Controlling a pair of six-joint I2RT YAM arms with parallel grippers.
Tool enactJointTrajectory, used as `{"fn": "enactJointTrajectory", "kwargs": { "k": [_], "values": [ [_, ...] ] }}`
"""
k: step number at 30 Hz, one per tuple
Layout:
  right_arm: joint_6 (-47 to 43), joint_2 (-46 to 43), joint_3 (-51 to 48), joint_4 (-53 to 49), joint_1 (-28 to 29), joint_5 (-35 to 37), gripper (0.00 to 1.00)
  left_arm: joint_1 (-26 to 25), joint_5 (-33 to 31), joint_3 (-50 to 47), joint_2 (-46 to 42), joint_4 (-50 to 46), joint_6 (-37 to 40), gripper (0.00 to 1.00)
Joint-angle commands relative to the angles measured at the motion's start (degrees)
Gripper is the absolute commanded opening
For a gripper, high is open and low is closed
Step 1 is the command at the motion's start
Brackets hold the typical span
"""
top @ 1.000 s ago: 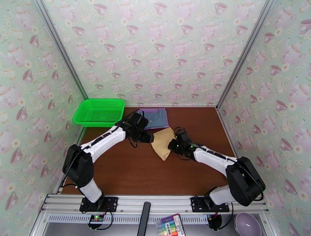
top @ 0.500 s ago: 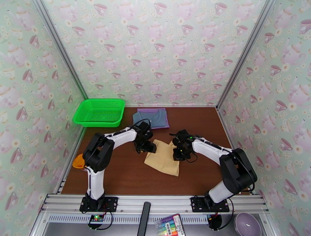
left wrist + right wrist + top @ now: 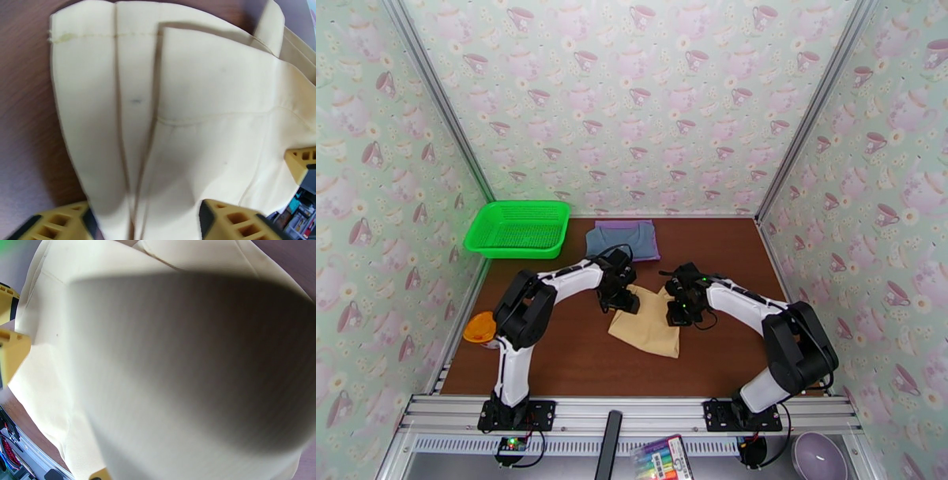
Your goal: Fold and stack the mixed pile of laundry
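Tan-yellow garment (image 3: 648, 328) lies mid-surface (image 3: 553, 355), half-folded — left fingers (image 3: 237, 221) spread astride its edge; right fingers (image 3: 673, 316) closed, apparently pinching it; slate-blue shirt (image 3: 620, 241) already stacked on purple T-shirt (image 3: 657, 246) — 1 left.

No legible text, label, brand or number; print on coloured pen pack (image 3: 657, 458), 6 o'clock, too small to read.
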Motion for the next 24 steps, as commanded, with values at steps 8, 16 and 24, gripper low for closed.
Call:
{"fn": "enactJointTrajectory", "kwargs": {
  "k": [8, 16, 24],
  "values": [
    [1.5, -2.7, 1.0, 0.9, 0.1, -1.8, 0.0, -8.7, 5.8, -8.0, 0.2, 10.0, -6.5, 0.0],
    [0.4, -4.4, 7.8, -2.6, 0.1, 1.1, 0.0, -6.0, -6.8, -3.9, -9.4, 3.6, -6.9, 0.0],
    [-5.4, 4.5, 33.8, -8.3, -1.3, 9.2, 0.0, 4.2, -18.6, 12.4, -15.0, -6.5, -2.3, 0.0]
  ]
}}
